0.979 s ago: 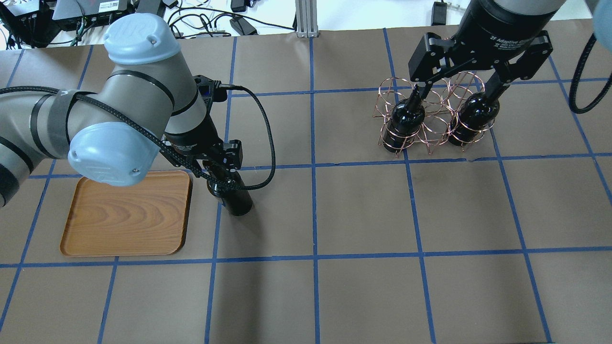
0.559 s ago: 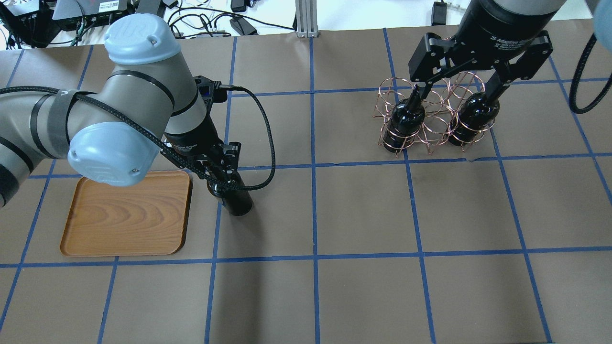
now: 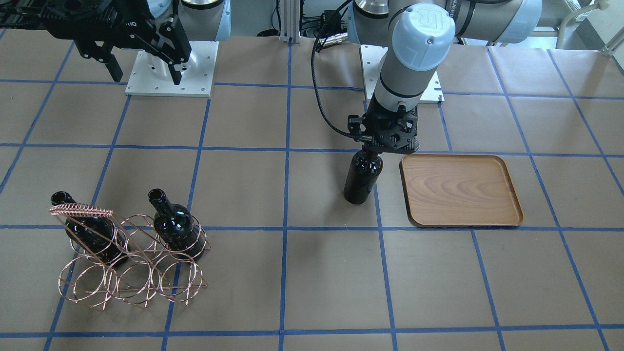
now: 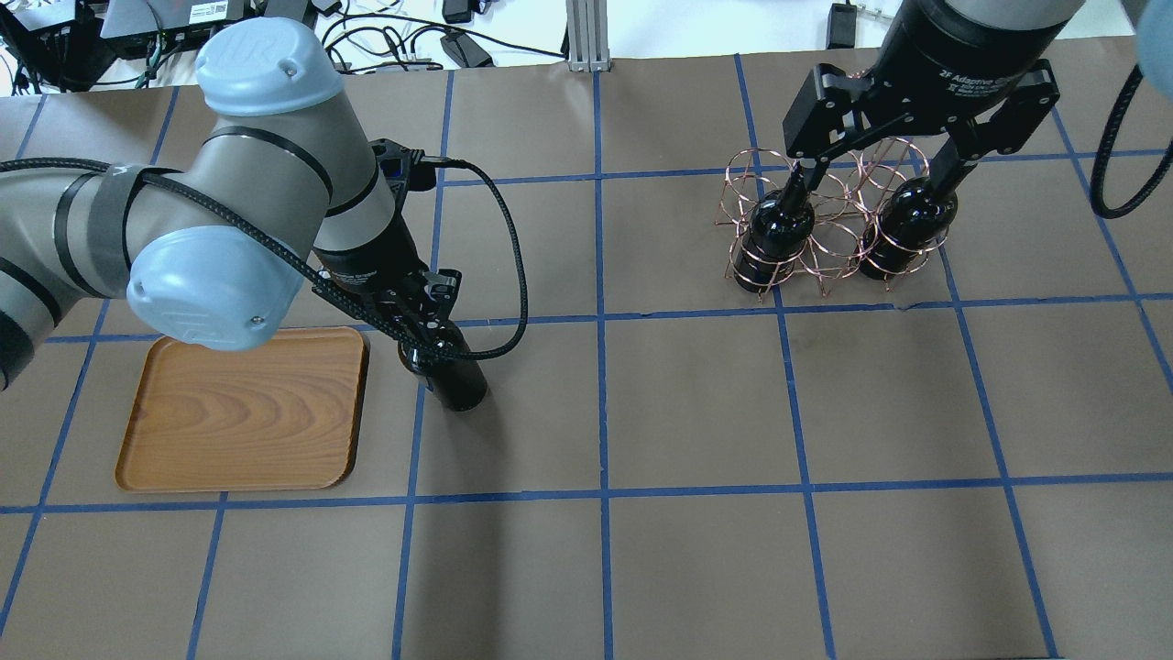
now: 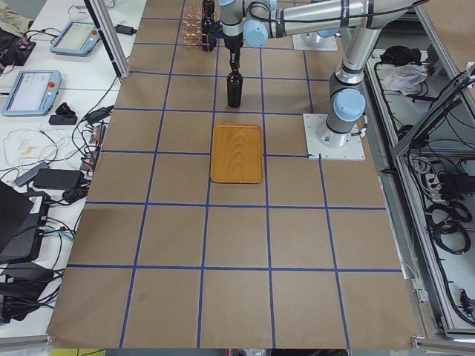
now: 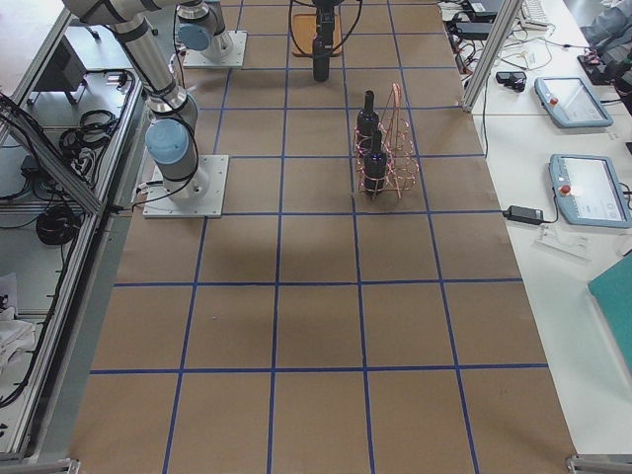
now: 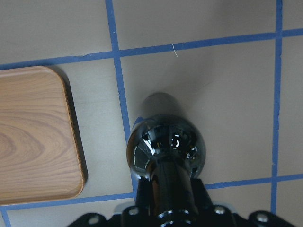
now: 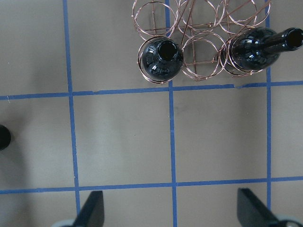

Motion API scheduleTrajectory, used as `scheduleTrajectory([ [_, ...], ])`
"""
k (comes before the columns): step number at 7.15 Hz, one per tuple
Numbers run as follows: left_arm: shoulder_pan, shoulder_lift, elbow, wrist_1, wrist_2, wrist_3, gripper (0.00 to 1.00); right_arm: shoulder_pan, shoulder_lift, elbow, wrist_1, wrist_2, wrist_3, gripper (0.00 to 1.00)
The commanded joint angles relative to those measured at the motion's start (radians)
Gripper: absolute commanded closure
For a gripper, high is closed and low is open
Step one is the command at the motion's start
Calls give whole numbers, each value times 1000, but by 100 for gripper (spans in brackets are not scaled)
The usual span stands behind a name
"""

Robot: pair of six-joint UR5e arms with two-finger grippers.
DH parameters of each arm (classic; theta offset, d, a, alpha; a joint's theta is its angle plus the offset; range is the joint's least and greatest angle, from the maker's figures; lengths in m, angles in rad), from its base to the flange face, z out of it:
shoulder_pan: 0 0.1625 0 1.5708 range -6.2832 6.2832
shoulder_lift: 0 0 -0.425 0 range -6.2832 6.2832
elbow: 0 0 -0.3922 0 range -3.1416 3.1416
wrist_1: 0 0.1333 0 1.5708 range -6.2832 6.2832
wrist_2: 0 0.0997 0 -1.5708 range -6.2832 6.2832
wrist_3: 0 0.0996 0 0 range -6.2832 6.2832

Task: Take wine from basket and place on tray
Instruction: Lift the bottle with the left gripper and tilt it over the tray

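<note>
Glossy black glass is giving the wine (image 4: 455,383) a mirror-like sheen; it is showing a cylindrical body, a rounded shoulder, a narrow neck and no label. It is standing upright just beside the right edge of the tray (image 4: 238,417), not on it, and whether its base is touching the paper cannot be told. The left gripper (image 4: 423,332) is pinching its neck from above, fingers pressed against the glass.

At the far right of the overhead view, the right gripper (image 4: 882,167) is hanging over the basket (image 4: 825,249) with its fingers spread wide and holding nothing.

Brown paper (image 4: 696,412) is covering the table, and blue tape (image 4: 602,394) is dividing it into a grid of squares. Cables and black boxes (image 4: 137,27) are lying past the far edge, and 2 teach pendants (image 6: 568,99) are resting on a white side bench.

Counting: 3 dark bottles are showing, 1 held and 2 other bottles (image 3: 178,226) sitting in the copper wire basket's end rings, along with 1 basket, 1 wooden tray and 2 arms.
</note>
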Motion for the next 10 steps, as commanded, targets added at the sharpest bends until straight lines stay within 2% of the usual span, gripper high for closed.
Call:
scheduleTrajectory([
  [1,9,22,14,-11,12,7,100,0,0,0,1,0,-1,0],
  [2,30,34,38,-38,26,74,100,0,0,0,1,0,-1,0],
  [3,88,39,71,-61,82,154,100,0,0,0,4,0,2,0],
  [4,163,45,91,-78,93,223,100,-2,0,0,6,0,5,0],
  [8,495,47,75,-97,79,584,100,2,0,0,0,0,2,0],
  [10,555,45,51,-115,50,621,100,2,0,0,1,0,2,0],
])
